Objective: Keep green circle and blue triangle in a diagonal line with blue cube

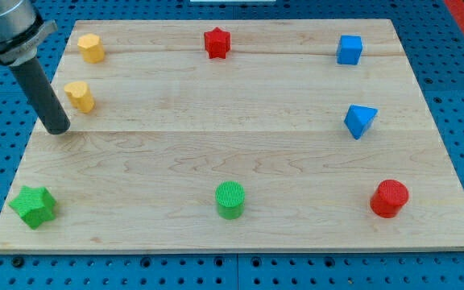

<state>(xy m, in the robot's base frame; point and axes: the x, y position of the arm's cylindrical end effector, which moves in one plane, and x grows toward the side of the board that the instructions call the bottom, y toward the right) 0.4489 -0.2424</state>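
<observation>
no jaws are existing on this arm, only the rod; my tip (57, 128) is resting at the view's left, just beside the lower yellow block (80, 95), well apart from the task blocks. the blue cube (350, 49) and blue triangle (360, 121) are sitting at the view's right, the green circle (230, 200) near the bottom middle. i am judging the pushing is not yet started; next, my tip is needing to cross the wooden board (216, 137) toward the green circle.

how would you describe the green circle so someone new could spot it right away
Start at the wooden board and follow its bottom edge to the middle. The green circle stands there alone, a ribbed upright cylinder. The green star is in the bottom-left corner; the red cylinder sits toward the right.
</observation>
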